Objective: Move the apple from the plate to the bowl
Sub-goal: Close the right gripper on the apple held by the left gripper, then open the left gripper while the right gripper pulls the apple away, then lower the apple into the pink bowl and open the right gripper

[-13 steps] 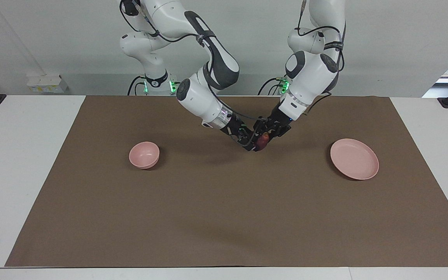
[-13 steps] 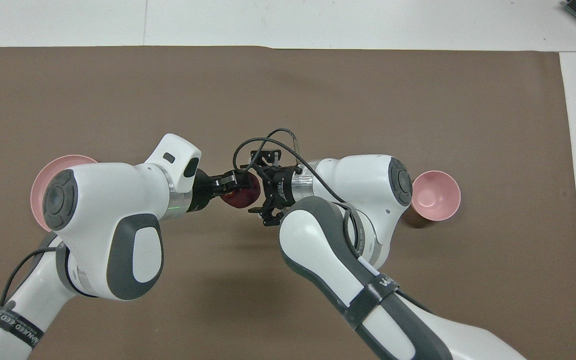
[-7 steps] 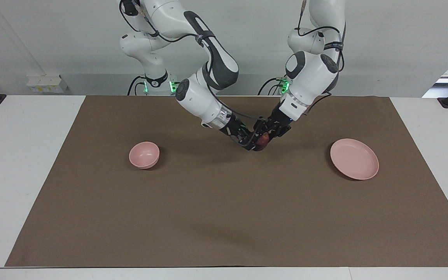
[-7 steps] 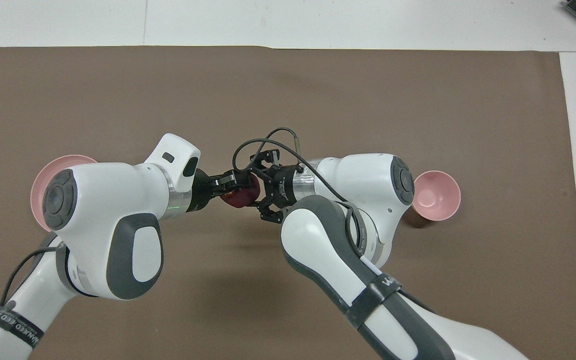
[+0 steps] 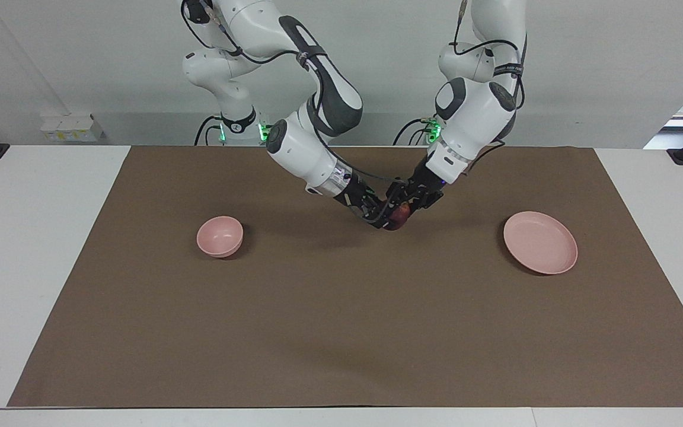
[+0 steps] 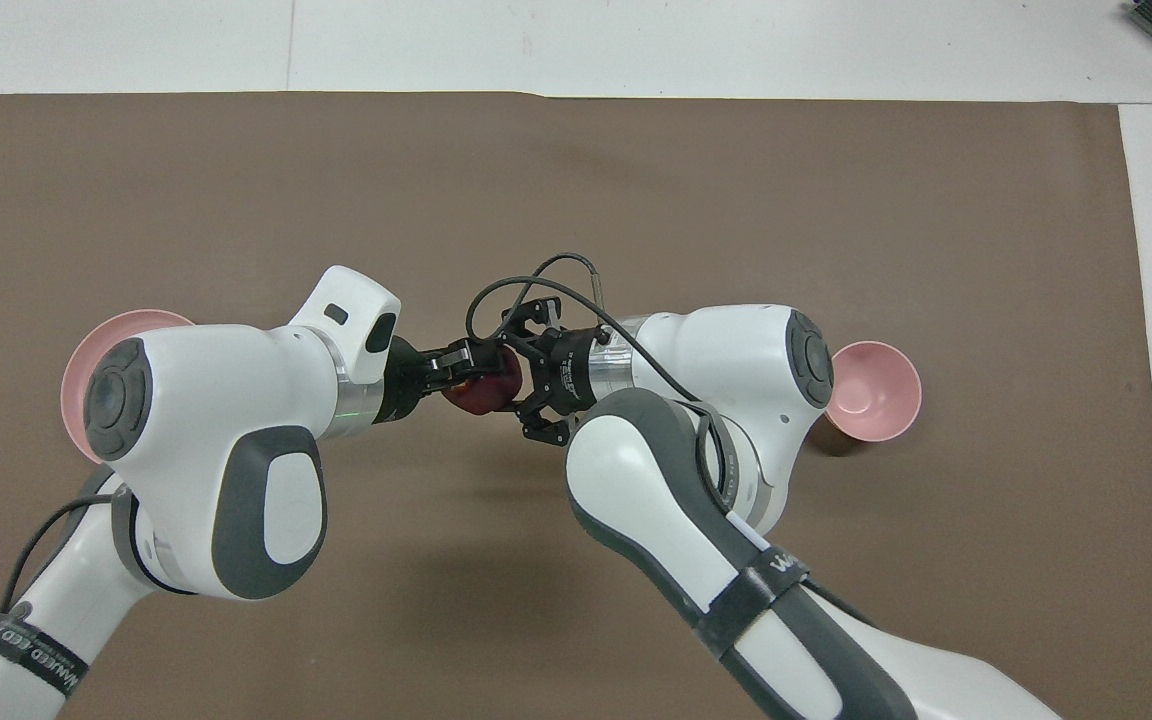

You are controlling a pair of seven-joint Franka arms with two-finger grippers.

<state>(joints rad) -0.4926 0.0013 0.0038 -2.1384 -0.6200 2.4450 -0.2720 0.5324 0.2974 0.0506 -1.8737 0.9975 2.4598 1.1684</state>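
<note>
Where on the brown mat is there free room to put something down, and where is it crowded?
Free: the wide strip of brown mat farther from the robots than the bowl and the plate, and the patch between bowl and mat edge. Crowded: the middle, where the left gripper and right gripper meet around the apple in the air.

I count one apple (image 5: pixel 401 216), dark red. I count one plate (image 5: pixel 541 242), flat and pale pink, and one bowl (image 5: pixel 220 236), small, deep and the same pink. One brown mat (image 5: pixel 341 332) covers the tabletop (image 5: pixel 27 249). I have two arms in view, so two tools: one left tool (image 5: pixel 408 206) and one right tool (image 5: pixel 379 214).
</note>
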